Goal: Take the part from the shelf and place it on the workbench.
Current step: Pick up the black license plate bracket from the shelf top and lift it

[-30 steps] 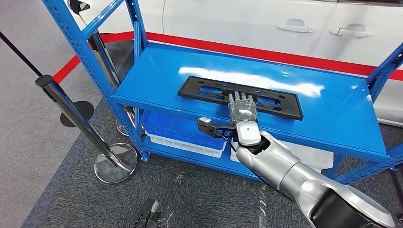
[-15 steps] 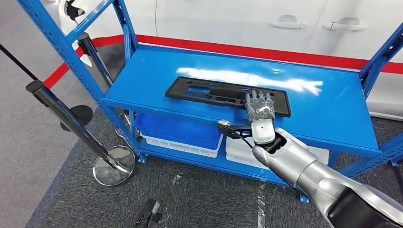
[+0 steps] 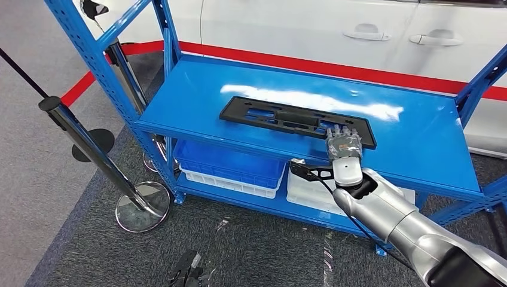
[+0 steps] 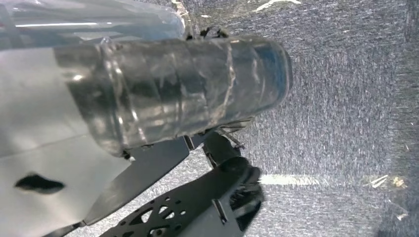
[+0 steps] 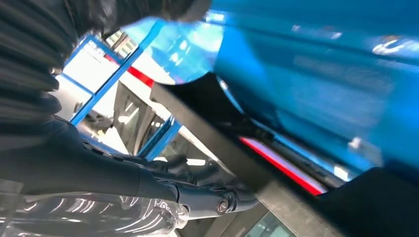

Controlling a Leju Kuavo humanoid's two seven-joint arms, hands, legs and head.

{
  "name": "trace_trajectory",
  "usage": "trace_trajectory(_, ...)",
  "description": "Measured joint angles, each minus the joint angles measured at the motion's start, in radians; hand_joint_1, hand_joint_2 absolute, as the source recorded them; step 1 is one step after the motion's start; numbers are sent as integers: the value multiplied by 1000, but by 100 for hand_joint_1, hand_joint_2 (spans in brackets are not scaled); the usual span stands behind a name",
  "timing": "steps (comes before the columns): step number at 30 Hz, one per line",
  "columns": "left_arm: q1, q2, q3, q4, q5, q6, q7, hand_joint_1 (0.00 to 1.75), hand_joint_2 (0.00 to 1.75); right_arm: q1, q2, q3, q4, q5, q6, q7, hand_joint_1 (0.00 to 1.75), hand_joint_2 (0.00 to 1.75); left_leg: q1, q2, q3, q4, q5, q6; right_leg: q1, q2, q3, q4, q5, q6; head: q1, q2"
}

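A long flat black part [image 3: 281,116] with several cut-outs lies on the blue shelf top [image 3: 197,95]. My right hand [image 3: 343,146] reaches over the shelf's front edge, and its stretched fingers rest flat on the part's right end. The thumb is hidden in the head view. Close up in the right wrist view, the part's dark edge [image 5: 217,143] runs across the blue shelf surface, with my right hand [image 5: 74,163] beside it. A cable and a small black bracket [image 3: 302,169] hang at the right wrist.
A blue bin [image 3: 230,161] and a white bin [image 3: 311,191] sit on the lower shelf. A chrome stanchion [image 3: 89,146] with a round base stands to the left. A white car [image 3: 335,30] and a red line are behind the shelf, whose blue uprights [image 3: 89,54] frame it.
My right hand has slid from the middle of the part to its right end. The head camera swayed slightly, while the part lies where it was on the shelf.
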Motion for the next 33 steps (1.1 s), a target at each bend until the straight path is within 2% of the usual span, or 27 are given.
trace_trajectory(1,0,-1,0,0,0,0,0,0,0,5,-1,-3,-3,-5,-2,0,167,175,0,0,0,2,-1,0,-1,0,-18,40,-9,3,0,0)
trace_trajectory(2,1,-1,0,0,0,0,0,0,0,9,-3,-6,-5,-10,-6,0,168,175,1,-1,0,4,-2,0,-4,0,-19,45,1,6,0,0)
trace_trajectory(3,1,-2,0,0,0,0,0,0,0,11,-3,-10,-9,-15,-10,0,168,175,3,-2,0,8,-4,-2,-7,-1,-2,11,28,9,0,0)
trace_trajectory(4,1,-3,0,0,-1,0,0,0,0,10,-4,-15,-12,-20,-14,0,170,175,4,-4,-1,14,-8,-5,-12,-2,31,-52,61,13,0,0)
trace_trajectory(6,1,-4,0,0,-3,1,0,0,0,7,-3,-25,-18,-26,-21,0,173,175,4,-8,-5,30,-18,-16,-14,-2,90,-165,96,14,0,0)
trace_trajectory(8,0,-4,0,0,-4,2,0,0,0,5,-3,-29,-22,-29,-27,0,174,175,2,-10,-9,39,-23,-26,-10,1,107,-197,94,3,-1,0)
trace_trajectory(11,1,-4,0,0,-5,3,-1,0,0,7,-3,-30,-27,-33,-35,0,175,175,4,-11,-13,42,-25,-38,-9,2,106,-200,101,-17,-2,0)
trace_trajectory(12,1,-4,0,0,-5,3,-1,0,0,7,-4,-32,-29,-34,-37,0,175,175,5,-9,-21,60,-38,-43,-10,1,106,-202,104,-22,-3,0)
trace_trajectory(13,1,-5,0,0,-6,3,-1,0,0,7,-4,-34,-31,-35,-41,0,175,175,6,-8,-38,97,-61,-48,-12,1,106,-204,106,-26,-5,0)
trace_trajectory(15,1,-5,0,0,-6,3,0,0,0,8,-5,-37,-34,-38,-53,0,175,175,9,-6,-94,223,-124,-56,-11,0,105,-204,106,-30,-7,0)
trace_trajectory(16,2,-5,0,0,-6,3,0,0,0,10,-5,-38,-34,-39,-61,0,175,175,10,-6,-120,281,-144,-58,-9,0,105,-204,106,-32,-6,0)
trace_trajectory(17,3,-5,0,0,-7,3,0,0,0,12,-5,-38,-34,-41,-68,0,175,175,10,-6,-135,312,-147,-57,-7,0,105,-204,106,-32,-6,0)
trace_trajectory(18,4,-5,0,0,-7,3,0,0,0,15,-5,-39,-34,-43,-77,0,175,175,10,-6,-135,309,-134,-55,-5,1,105,-203,105,-33,-6,0)
trace_trajectory(19,4,-5,0,0,-7,3,1,0,0,16,-5,-41,-36,-45,-91,0,175,175,9,-6,-113,263,-103,-50,-4,1,106,-203,105,-33,-6,0)
trace_trajectory(21,3,-5,0,0,-8,3,1,0,0,16,-5,-47,-43,-48,-121,0,175,175,4,-6,-48,127,-45,-39,-3,2,106,-204,105,-32,-6,0)
trace_trajectory(22,2,-5,0,0,-9,3,0,0,0,16,-6,-51,-47,-48,-138,0,175,175,0,-6,-21,70,-27,-34,-3,3,105,-205,105,-31,-6,0)
trace_trajectory(24,3,-5,0,0,-10,4,0,0,0,18,-6,-53,-53,-45,-166,0,171,175,-7,-7,-4,35,-26,-29,-4,3,103,-209,108,-23,-5,0)
trace_trajectory(25,4,-5,0,0,-11,4,0,0,0,20,-7,-54,-57,-43,-180,0,140,175,-9,-7,-3,27,-23,-26,-5,3,103,-213,110,-18,-5,0)
trace_trajectory(26,5,-5,0,1,-13,5,0,0,0,21,-9,-54,-62,-41,-193,0,96,175,-7,-6,0,19,-19,-22,-6,2,101,-212,108,-13,-5,0)
trace_trajectory(28,4,-5,0,1,-16,6,0,0,0,21,-12,-57,-73,-39,-218,0,13,175,-3,-5,8,0,-9,-11,-5,0,84,-174,79,-7,-4,0)
trace_trajectory(29,4,-5,0,1,-17,6,0,0,0,22,-14,-59,-78,-38,-235,0,0,175,-2,-4,11,-5,-6,-7,-5,-1,62,-126,51,-6,-3,0)
trace_trajectory(31,4,-6,0,1,-18,6,0,0,0,27,-17,-64,-88,-38,-292,0,0,175,-3,-4,11,-5,-6,-2,-5,-2,6,-2,-1,-3,-1,0)
trace_trajectory(32,6,-6,0,1,-19,6,0,0,0,31,-19,-67,-95,-38,-331,-1,0,175,-2,-4,11,-3,-8,-1,-6,-2,-15,39,-9,0,-1,0)
trace_trajectory(33,7,-7,0,1,-20,7,0,0,0,35,-20,-72,-105,-38,-375,-2,0,131,-1,-5,11,1,-10,-2,-8,-2,-19,45,2,2,-1,0)
